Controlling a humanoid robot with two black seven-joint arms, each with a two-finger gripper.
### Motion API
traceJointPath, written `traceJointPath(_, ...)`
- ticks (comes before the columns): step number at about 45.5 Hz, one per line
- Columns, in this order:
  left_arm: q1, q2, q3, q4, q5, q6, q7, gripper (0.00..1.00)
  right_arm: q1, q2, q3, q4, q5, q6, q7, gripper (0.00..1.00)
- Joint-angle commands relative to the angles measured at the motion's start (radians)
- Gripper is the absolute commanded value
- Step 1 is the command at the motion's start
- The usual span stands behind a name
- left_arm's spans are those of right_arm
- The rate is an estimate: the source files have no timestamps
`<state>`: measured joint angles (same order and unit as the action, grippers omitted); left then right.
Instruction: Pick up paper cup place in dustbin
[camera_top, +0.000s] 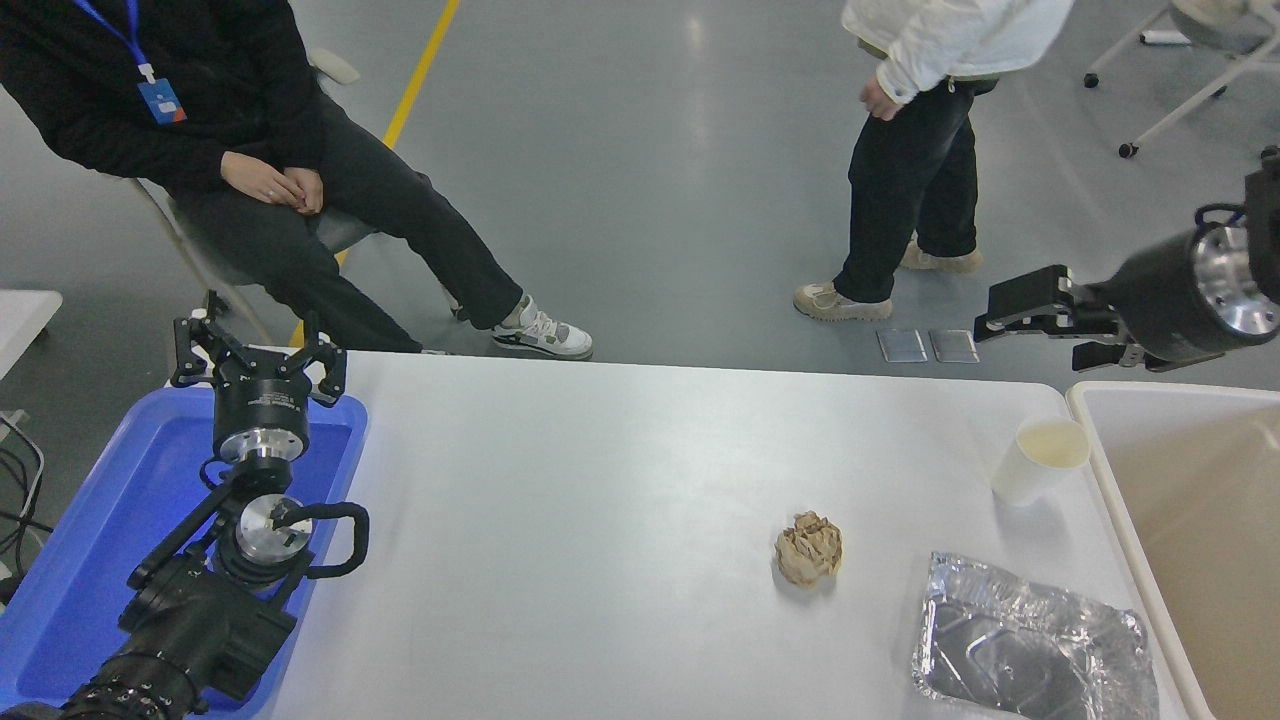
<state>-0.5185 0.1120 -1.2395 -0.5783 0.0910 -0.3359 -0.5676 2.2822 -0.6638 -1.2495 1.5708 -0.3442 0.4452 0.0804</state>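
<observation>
The paper cup (1040, 460) stands upright on the white table (600, 500) near its far right edge, beside the rim of the dustbin (1090, 420). The beige bin sits off the table's right side. My right gripper (1035, 335) hangs open in the air beyond the table's far edge, above and slightly behind the cup, with nothing between its fingers. It points left, its arm coming in from the right edge over the bin. My left gripper (258, 345) is parked open over the blue tray at the lower left.
A crumpled brown paper ball (808, 548) lies left of the cup toward the front. A crumpled foil tray (1035, 650) lies at the front right. The blue tray (90, 540) is at the left edge. One person (250, 150) sits at the far left; another (920, 180) stands at the far right.
</observation>
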Motion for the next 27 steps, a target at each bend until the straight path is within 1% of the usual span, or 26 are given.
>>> traceJointPath(1, 0.0, 0.0, 0.0, 0.0, 0.0, 0.0, 0.0, 0.99, 0.094, 0.023, -0.059, 0.052, -0.084, 0.122, 0.002, 1.0)
traceJointPath(5, 0.0, 0.0, 0.0, 0.0, 0.0, 0.0, 0.0, 0.99, 0.115, 0.018, -0.053, 0.052, -0.104, 0.191, 0.002, 1.0)
traceJointPath(12, 0.0, 0.0, 0.0, 0.0, 0.0, 0.0, 0.0, 0.99, 0.158, 0.012, -0.047, 0.052, -0.104, 0.274, 0.002, 1.0)
traceJointPath(15, 0.0, 0.0, 0.0, 0.0, 0.0, 0.0, 0.0, 0.99, 0.18, 0.01, -0.038, 0.052, -0.102, 0.332, 0.002, 1.0)
traceJointPath(27, 0.001, 0.0, 0.0, 0.0, 0.0, 0.0, 0.0, 0.99, 0.188, 0.016, 0.041, 0.051, -0.09, 0.34, 0.001, 1.0)
